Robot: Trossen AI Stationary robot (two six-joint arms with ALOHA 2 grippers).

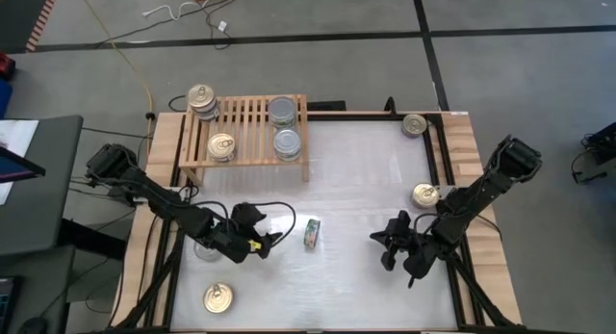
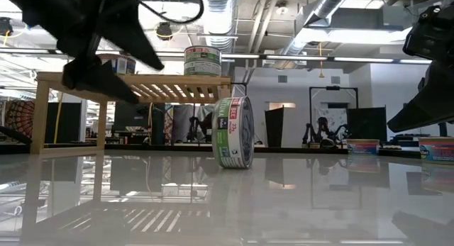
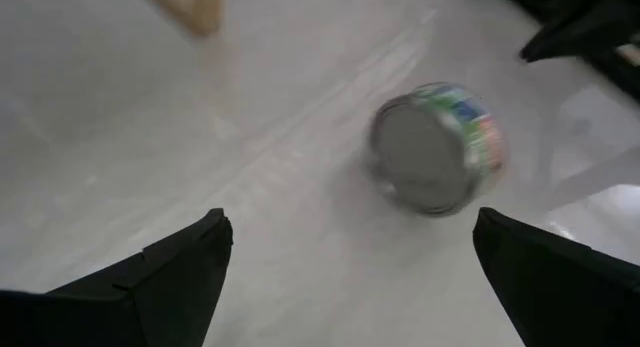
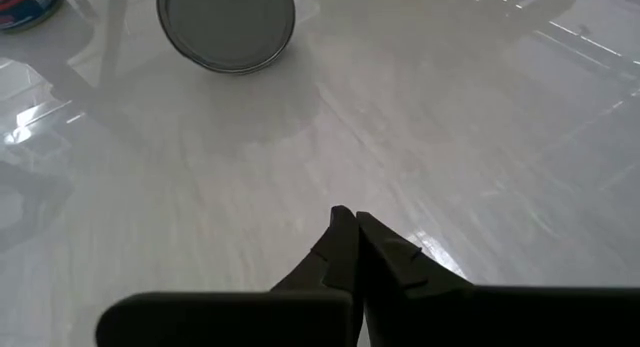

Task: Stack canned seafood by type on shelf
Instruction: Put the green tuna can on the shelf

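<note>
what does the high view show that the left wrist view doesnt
Only the high view shows the shelf's slatted top carrying four stacks of cans, loose gold-topped cans on the table near its right edge and front left corner, and the right end effector, shut and empty. Only the left wrist view shows the tipped can's silver end face up close, between the left arm's own wide-open fingers. Both show the green-labelled can on its side ahead of the left end effector, which holds nothing.
</note>
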